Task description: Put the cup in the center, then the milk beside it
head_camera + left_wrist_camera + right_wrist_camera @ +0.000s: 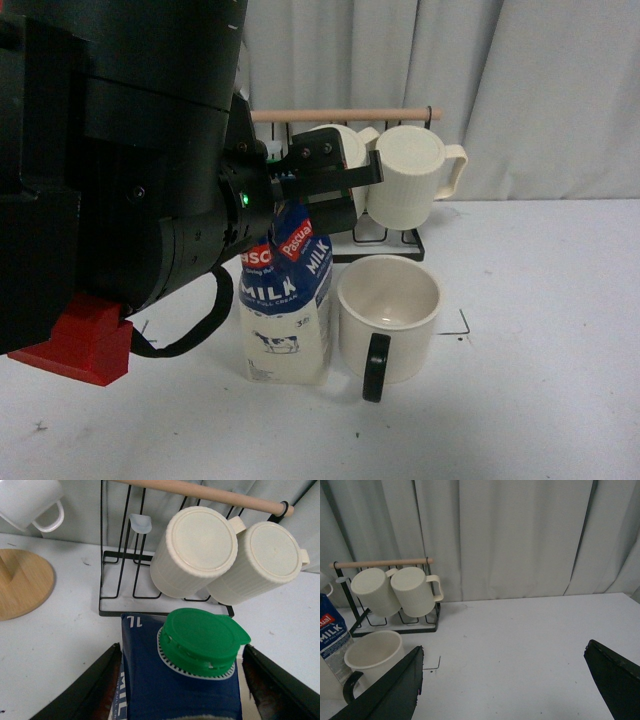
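The cup (390, 315), wide and cream-white with a black handle turned to the front, stands upright on the center (445, 350), a white patch with black corner marks. The milk (285, 310) stands upright right beside the cup, on its left. My left gripper (320, 195) is open around the carton's top. In the left wrist view the gripper (182, 690) has a finger on each side of the milk's blue top (150, 680) and green cap (202, 640), without clamping it. My right gripper (502, 680) is open and empty over bare table, right of the cup (372, 652) and the milk (332, 635).
A black wire rack (395, 245) with a wooden bar holds two ribbed cream mugs (405, 180) just behind the cup. A round wooden board (20, 582) and a small white cup (27, 502) lie left of the rack. A curtain hangs behind the table.
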Controlling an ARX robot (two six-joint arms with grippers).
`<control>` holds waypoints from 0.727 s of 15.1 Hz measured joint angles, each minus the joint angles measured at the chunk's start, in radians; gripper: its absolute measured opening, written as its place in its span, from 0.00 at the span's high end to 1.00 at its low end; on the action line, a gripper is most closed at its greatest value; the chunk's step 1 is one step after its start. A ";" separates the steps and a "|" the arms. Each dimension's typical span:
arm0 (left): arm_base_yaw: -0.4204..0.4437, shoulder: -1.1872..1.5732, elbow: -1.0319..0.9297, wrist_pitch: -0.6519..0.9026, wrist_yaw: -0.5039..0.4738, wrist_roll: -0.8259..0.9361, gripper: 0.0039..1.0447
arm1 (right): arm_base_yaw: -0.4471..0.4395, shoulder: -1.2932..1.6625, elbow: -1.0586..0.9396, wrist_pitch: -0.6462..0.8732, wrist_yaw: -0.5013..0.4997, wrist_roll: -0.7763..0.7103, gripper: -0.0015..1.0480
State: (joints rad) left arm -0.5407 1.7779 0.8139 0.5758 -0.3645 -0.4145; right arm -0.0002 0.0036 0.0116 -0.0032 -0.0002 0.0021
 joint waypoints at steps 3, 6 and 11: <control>0.002 -0.007 0.000 -0.008 0.008 0.000 0.22 | 0.000 0.000 0.000 0.000 0.000 0.000 0.06; 0.017 -0.106 -0.022 -0.061 0.069 -0.004 0.07 | 0.000 0.000 0.000 0.000 0.000 0.000 0.06; 0.087 -0.500 -0.178 -0.072 0.164 0.013 0.06 | 0.000 0.000 0.000 0.000 0.000 0.000 0.06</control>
State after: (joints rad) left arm -0.4534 1.2774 0.6357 0.5041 -0.2005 -0.4015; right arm -0.0002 0.0040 0.0116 -0.0036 -0.0002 0.0021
